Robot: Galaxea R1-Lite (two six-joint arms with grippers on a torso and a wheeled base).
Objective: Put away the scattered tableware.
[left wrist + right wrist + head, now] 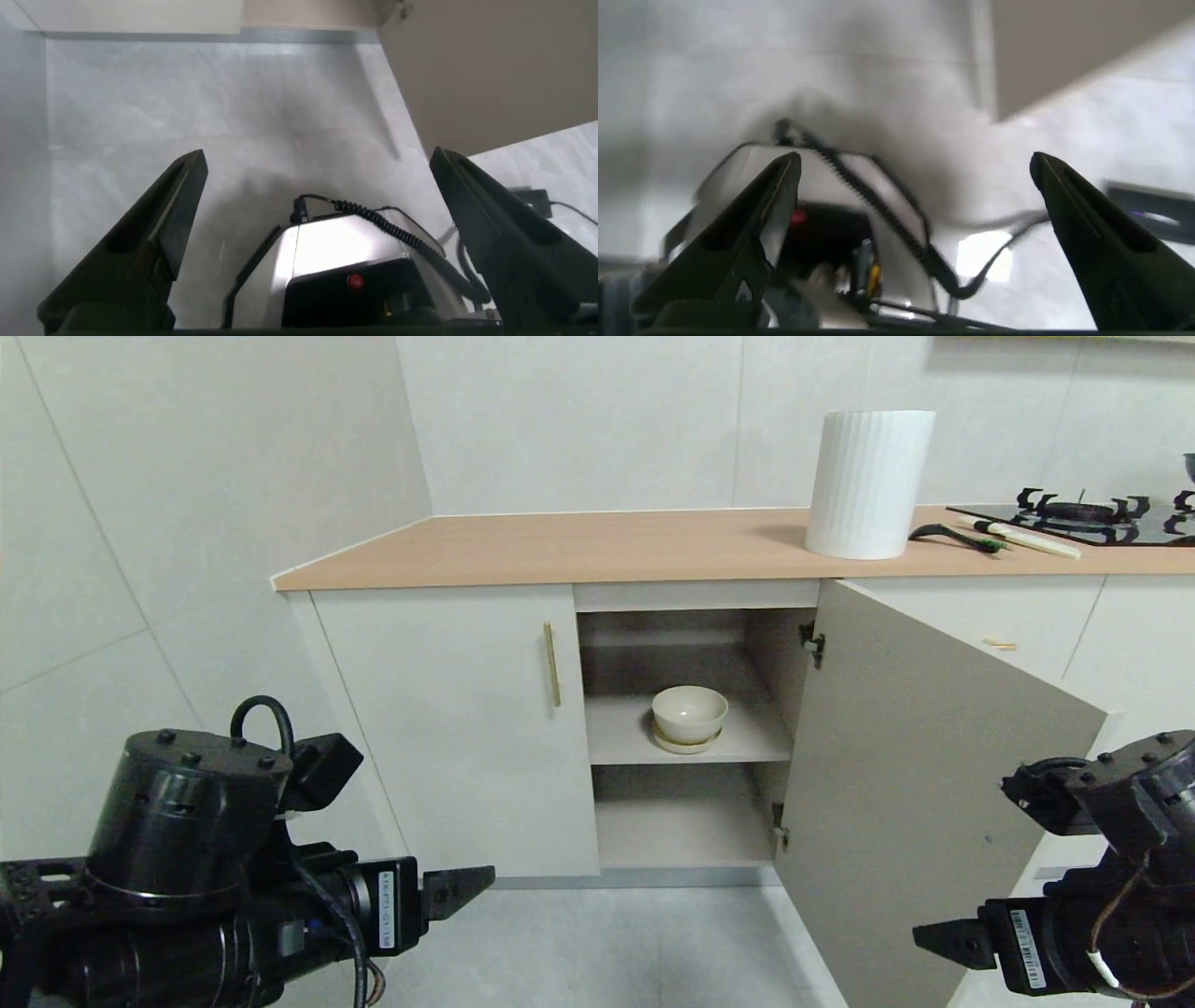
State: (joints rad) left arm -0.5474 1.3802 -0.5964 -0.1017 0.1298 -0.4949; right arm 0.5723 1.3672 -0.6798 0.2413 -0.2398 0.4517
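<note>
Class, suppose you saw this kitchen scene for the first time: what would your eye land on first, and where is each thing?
First, the open cabinet door, swung out to the right, showing a cream bowl on a small plate on the upper shelf. Next, the tall white ribbed container on the wooden countertop above. The left gripper and right gripper, both open, hang low at either side.

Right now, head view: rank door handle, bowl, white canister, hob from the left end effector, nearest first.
1. door handle, on the closed door
2. bowl, on the cabinet shelf
3. white canister, on the counter
4. hob, counter's far right
</note>
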